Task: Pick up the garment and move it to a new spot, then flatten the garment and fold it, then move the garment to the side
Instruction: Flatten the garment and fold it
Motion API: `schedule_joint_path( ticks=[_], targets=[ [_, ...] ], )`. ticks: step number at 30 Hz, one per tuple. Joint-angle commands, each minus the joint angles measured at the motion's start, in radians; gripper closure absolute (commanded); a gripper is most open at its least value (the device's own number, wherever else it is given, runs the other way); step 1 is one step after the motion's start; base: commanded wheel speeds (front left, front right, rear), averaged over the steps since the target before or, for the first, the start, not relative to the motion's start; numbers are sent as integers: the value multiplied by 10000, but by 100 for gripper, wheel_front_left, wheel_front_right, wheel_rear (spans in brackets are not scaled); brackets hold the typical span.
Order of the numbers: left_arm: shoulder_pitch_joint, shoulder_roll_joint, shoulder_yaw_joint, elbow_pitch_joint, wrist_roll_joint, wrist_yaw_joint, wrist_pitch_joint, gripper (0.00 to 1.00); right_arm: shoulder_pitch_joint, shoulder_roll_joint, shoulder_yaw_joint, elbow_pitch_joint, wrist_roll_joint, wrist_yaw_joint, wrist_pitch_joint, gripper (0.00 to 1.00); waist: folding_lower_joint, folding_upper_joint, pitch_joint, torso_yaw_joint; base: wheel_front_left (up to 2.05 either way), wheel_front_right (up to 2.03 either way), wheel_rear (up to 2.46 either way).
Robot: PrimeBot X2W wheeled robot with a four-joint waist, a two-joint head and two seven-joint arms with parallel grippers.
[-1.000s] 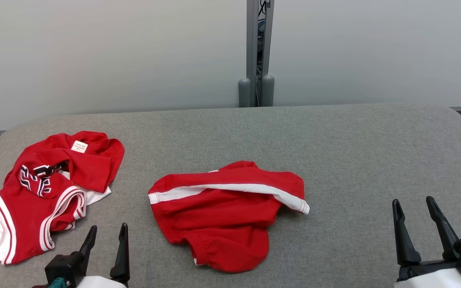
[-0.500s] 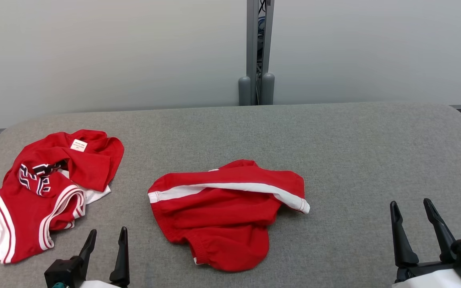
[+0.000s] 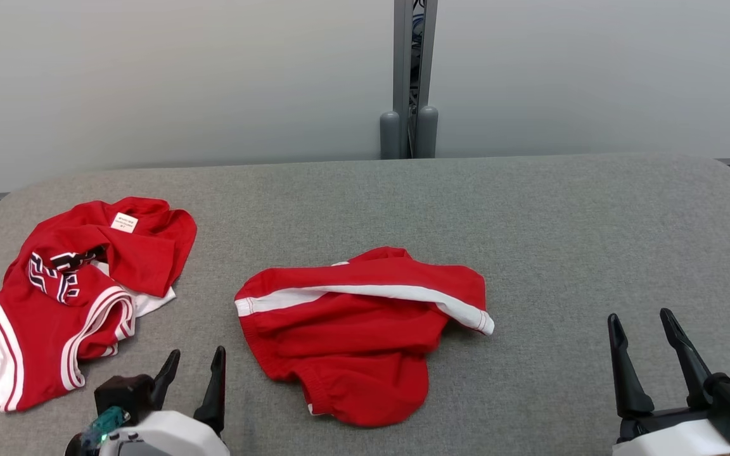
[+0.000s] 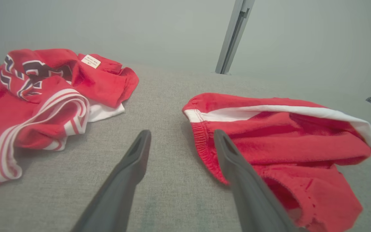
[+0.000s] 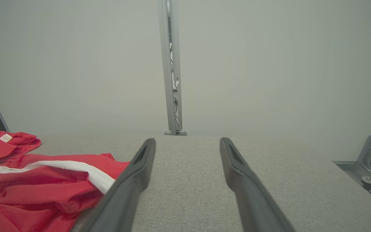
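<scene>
Red shorts (image 3: pixel 352 329) lie crumpled mid-bench (image 3: pixel 561 221), left hand (image 3: pixel 196 350) and right hand (image 3: pixel 639 315) wide open, empty; risk: left hand pinches one layer only, or snags the nearby jersey (image 3: pixel 67 304).

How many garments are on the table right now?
2. A red jersey lies at the table's left edge; red shorts lie crumpled near the middle. Something could hide under the jersey heap.

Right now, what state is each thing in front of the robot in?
Red shorts: crumpled, lying loose, not folded.
Red jersey: bunched up, label showing, untouched.
Left pincer: open, empty, near the waistband.
Right pincer: open, empty, above bare table.
</scene>
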Motion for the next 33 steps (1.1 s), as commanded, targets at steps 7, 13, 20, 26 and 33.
schedule_joint_path(
  ticks=[7,13,20,26,33],
  targets=[
    [-1180,-117,195,606,-781,-399,911,0,-245,-61,150,106,-62,1,-27,0,0,0,291,-33,0,0,0],
    [-2181,-290,267,1397,-1367,-590,1685,0,-542,-60,338,145,-105,1,-25,0,0,0,700,-170,0,0,0],
    [-3143,-393,344,2469,-1744,-659,2231,0,-917,-60,606,239,-116,1,-27,0,0,0,1126,-395,0,0,0],
    [-3721,-414,459,3157,-2025,-746,2425,0,-1117,-62,754,301,-54,1,-27,0,0,0,1451,-582,0,0,0],
    [-4087,-470,428,3676,-2191,-780,2480,16,-1206,-62,808,318,3,1,-27,0,0,0,1634,-705,0,0,0]
  ],
)
